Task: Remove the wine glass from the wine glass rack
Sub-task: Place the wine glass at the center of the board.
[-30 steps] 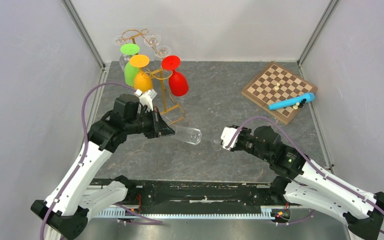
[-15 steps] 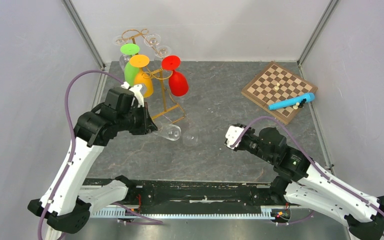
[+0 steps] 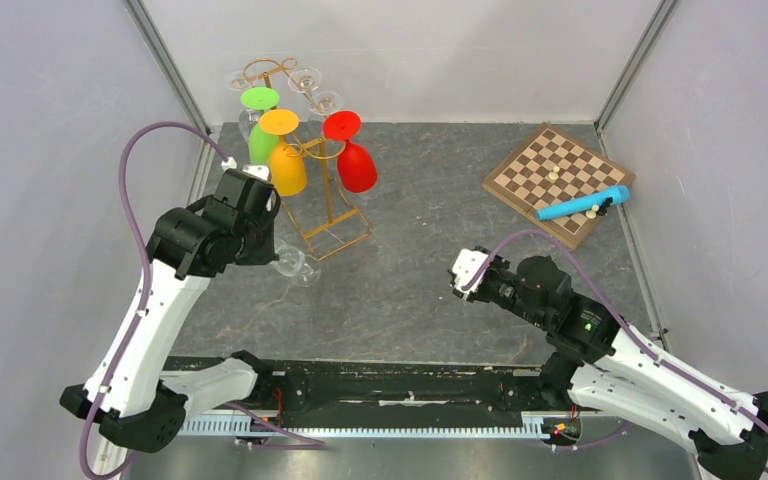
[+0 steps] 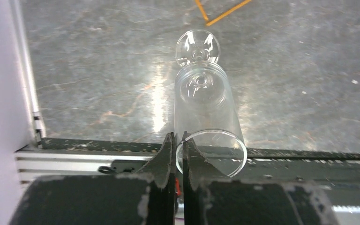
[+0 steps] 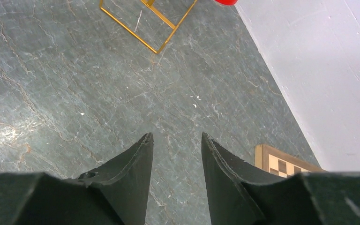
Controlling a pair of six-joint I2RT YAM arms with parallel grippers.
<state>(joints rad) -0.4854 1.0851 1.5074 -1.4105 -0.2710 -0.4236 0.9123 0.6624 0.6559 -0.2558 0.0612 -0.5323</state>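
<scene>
Gold wine glass rack (image 3: 331,200) (clear wine glass (image 4: 201,101))

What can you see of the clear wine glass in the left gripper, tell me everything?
The clear wine glass looks like plain transparent glass, empty: a tall straight bowl, short stem, round foot. The left gripper is shut on its rim, one finger inside the bowl, one outside. It points foot-first toward the grey table, near the wine glass rack's base. Whether the foot touches the table is unclear.

It looked like a robotics lab cell; plain white panels (image 3: 60,150) on aluminium posts (image 3: 165,65) boxed in a grey stone-patterned table (image 3: 430,290); a left arm (image 3: 150,320) and a right arm (image 3: 650,375) were bolted at its near edge.
</scene>
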